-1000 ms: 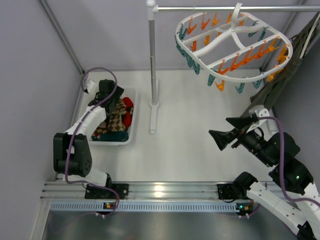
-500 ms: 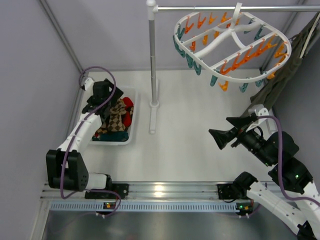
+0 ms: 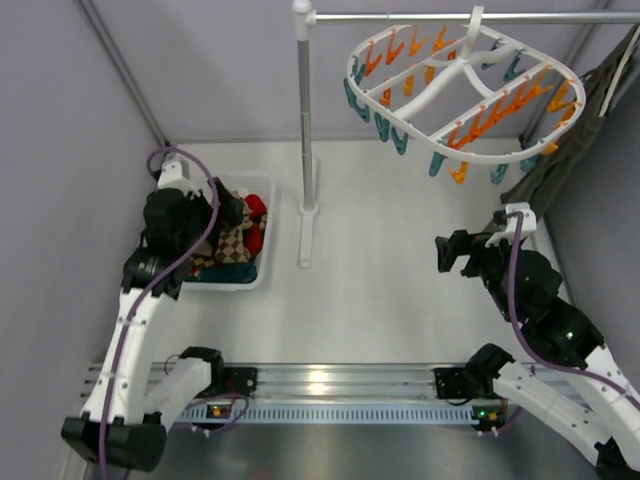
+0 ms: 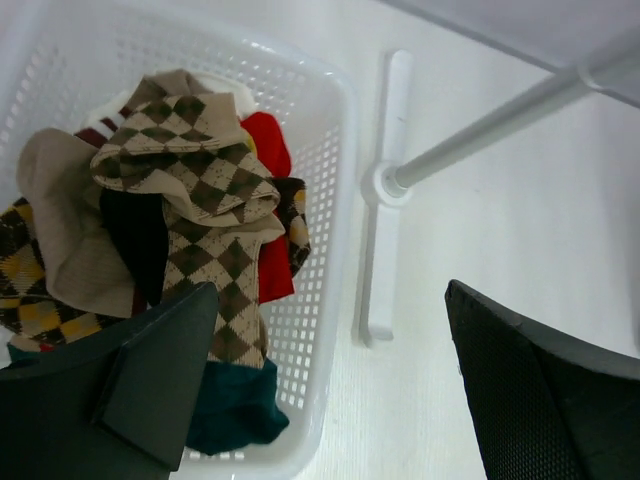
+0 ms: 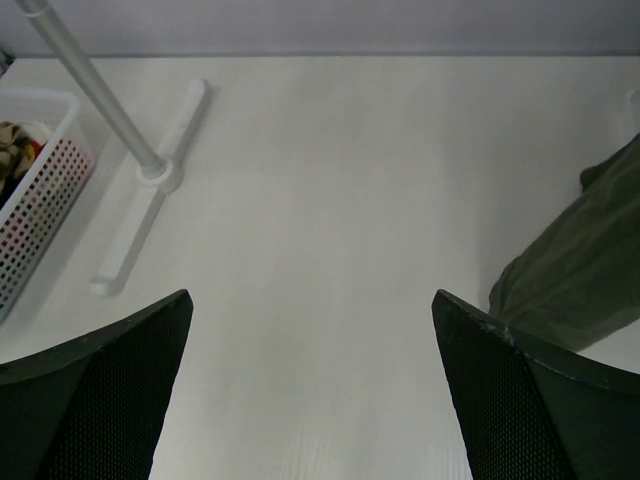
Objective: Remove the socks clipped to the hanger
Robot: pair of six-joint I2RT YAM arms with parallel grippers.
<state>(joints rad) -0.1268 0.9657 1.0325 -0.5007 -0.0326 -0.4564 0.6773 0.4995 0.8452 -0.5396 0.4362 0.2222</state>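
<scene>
Counter (image 3: 390,300): white, walled on the left, far and right sides; a broad bare stretch lies between the pole's foot and the right hand
Left arm (image 3: 135,310): climbs from the near rail up the left wall side, bends at the top and turns its wrist rightward over the basket
Right arm (image 3: 545,320): rises from the near right corner, elbow out by the right wall, forearm angled left and away
Rail (image 3: 400,17): grey bar along the far edge, carried by an upright pole (image 3: 305,110) whose foot stands just right of the basket
Hanger (image 3: 466,60): white oval frame, hooked on the rail, tilted, orange and teal clips (image 3: 470,130) along its bars
Garment (image 5: 575,270): olive green, draped down at the right wall, near the right hand
Basket (image 4: 335,200): white mesh, far left, close to the wall
Socks (image 4: 200,190): argyle and tan, heaped in the basket, well apart from the hanger
Left hand (image 3: 228,208): fingers spread wide, nothing between them, above the socks
Right hand (image 3: 445,253): fingers spread wide, holding nothing, above bare counter
</scene>
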